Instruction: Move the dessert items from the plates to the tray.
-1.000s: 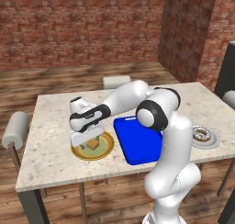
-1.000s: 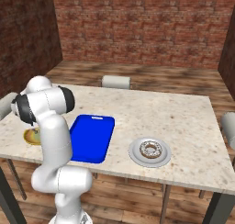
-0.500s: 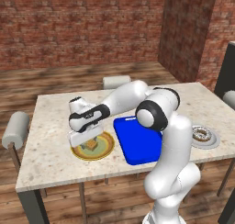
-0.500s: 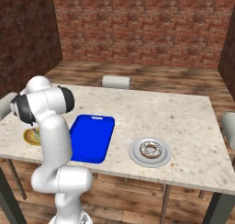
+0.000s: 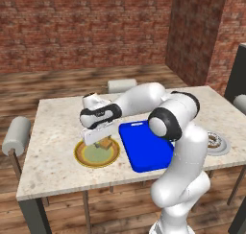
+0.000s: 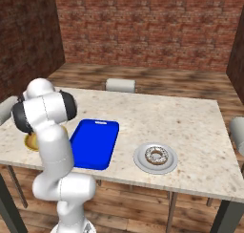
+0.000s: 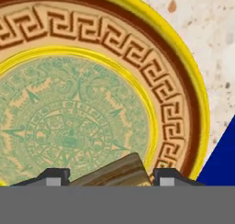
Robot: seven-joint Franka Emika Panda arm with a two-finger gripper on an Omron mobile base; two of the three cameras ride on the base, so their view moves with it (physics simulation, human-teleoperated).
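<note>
A: Yellow rimmed the patterned plate (image 5: pixel 82 156) at the left of the stone table (image 5: pixel 48 127), toward its near edge. What was above it?

B: The cake (image 5: pixel 105 143), a tan-brown cube, hung in the gripper, lifted above the plate's right side; in the hand view the cake (image 7: pixel 114 173) lay between the two fingertips (image 7: pixel 54 176), which stood a cake's width apart.

A: And just to the right?

B: The blue tray (image 5: pixel 144 146) lay just beside that plate, with nothing on its blue surface. In the right base view the tray (image 6: pixel 93 143) showed its handle slot at the far end.

A: Further right?

B: The grey plate (image 6: pixel 138 160) lay near the table's near edge, apart from the tray, with the doughnut (image 6: pixel 156 155) on its middle.
</note>
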